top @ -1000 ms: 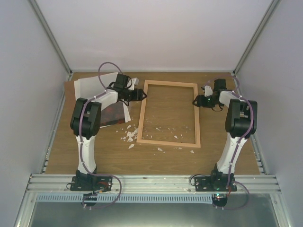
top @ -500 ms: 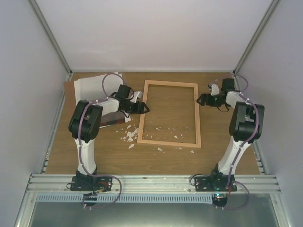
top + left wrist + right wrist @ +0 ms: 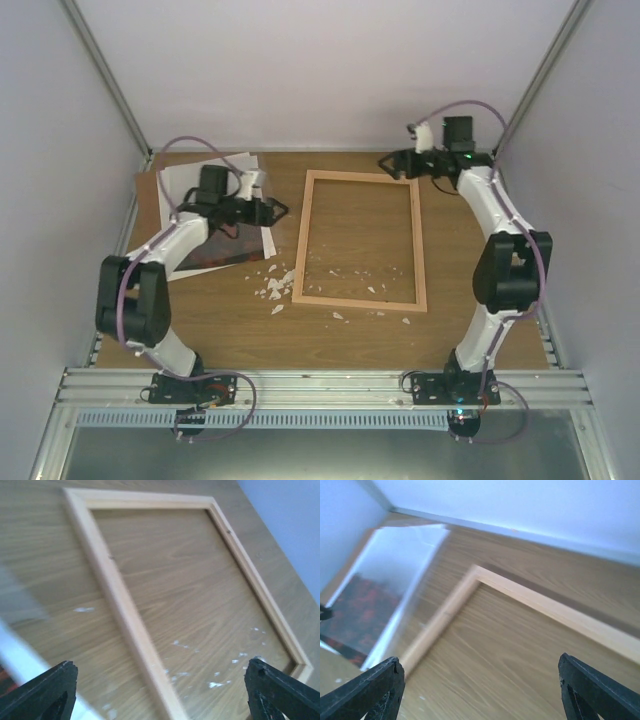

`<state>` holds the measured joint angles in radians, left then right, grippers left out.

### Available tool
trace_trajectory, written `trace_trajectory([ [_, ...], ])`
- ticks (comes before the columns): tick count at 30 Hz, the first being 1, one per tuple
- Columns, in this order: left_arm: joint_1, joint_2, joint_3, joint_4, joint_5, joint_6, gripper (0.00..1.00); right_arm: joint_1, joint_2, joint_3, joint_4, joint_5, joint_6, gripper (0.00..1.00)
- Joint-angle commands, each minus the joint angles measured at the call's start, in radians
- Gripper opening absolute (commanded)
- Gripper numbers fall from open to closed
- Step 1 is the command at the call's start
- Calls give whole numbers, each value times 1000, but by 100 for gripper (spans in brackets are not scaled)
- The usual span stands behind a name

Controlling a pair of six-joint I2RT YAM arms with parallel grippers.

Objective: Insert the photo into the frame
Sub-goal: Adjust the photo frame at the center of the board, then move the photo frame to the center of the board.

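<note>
Brown wood worktop point(image 3: 380, 345) holds the frame point(image 3: 302, 235) flat in the middle, its long side running 12 to 6. Our photo point(image 3: 222, 248) lies flat at the frame's 9 o'clock, tipped a bit, 11 to 5. We think it is thin, light and bendy, so we should pinch its white edge softly. Our left hand point(image 3: 275, 210) is open over the photo's edge. Our right hand point(image 3: 390, 162) is open too, holding nothing, by the frame's 1 o'clock corner.
</note>
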<state>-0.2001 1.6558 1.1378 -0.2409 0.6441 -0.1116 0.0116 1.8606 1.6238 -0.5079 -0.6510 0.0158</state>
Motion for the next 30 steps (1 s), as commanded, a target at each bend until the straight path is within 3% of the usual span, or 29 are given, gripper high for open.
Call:
trace_trajectory([
  [1, 111, -125, -86, -40, 9, 100, 93, 180, 79, 102, -2, -49, 57, 85],
  [5, 141, -222, -140, -64, -46, 166, 95, 354, 199, 217, -34, -19, 30, 85],
  [9, 271, -286, -197, -31, 42, 146, 97, 513, 332, 364, -146, 135, -155, 88],
  [14, 434, -289, -195, -37, 150, 122, 98, 636, 400, 350, -135, 280, -354, 90],
  [24, 503, -277, -195, -38, 175, 115, 98, 711, 509, 361, -183, 385, -536, 90],
  [30, 522, -261, -194, -50, 166, 115, 99, 703, 486, 237, -170, 404, -598, 88],
])
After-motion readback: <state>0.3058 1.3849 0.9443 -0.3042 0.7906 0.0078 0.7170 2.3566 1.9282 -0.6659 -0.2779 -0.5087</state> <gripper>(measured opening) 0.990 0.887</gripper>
